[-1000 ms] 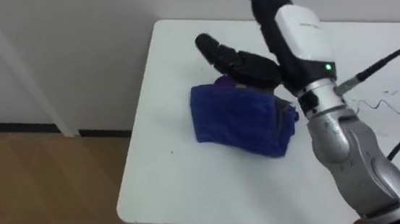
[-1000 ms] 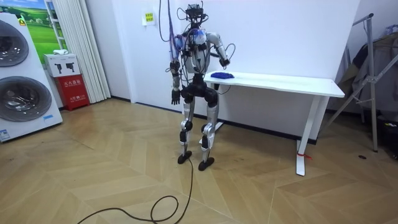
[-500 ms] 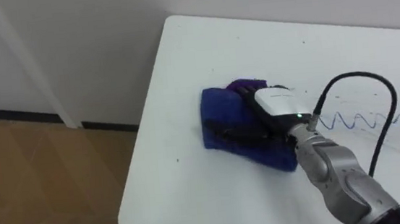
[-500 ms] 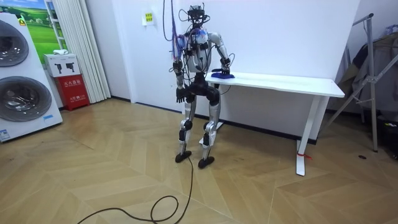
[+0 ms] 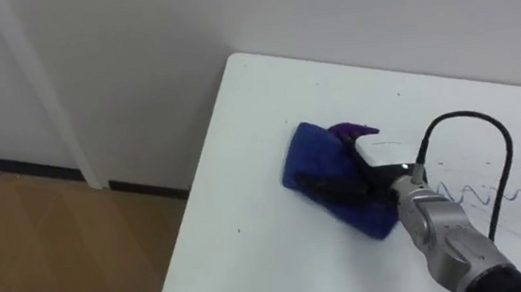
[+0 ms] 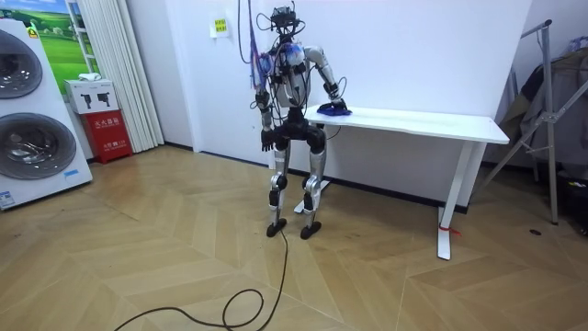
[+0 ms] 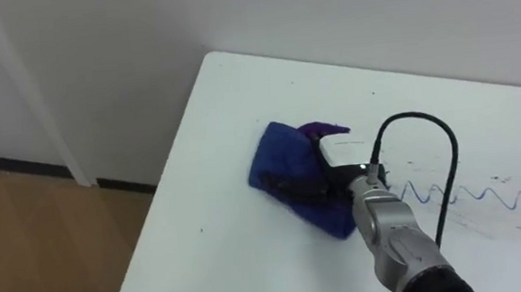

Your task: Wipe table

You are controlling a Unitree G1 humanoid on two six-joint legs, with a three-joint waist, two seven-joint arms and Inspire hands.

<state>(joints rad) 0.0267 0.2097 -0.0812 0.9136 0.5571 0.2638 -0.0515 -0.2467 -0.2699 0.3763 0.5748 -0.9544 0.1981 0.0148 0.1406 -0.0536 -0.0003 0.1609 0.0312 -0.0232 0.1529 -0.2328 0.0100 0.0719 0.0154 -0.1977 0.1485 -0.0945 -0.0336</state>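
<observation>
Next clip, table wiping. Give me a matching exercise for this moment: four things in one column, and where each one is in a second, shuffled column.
Things:
1. blue cloth
2. right hand
3. left hand
4. wavy blue line

Places:
A. hangs down beside the robot's hip
B. drawn on the white table, to the robot's right of the cloth
C. lies on the table near its end on the robot's left
D. rests on top of the cloth, fingers stretched over it

Pairs: 1-C; 2-D; 3-A; 4-B
</observation>
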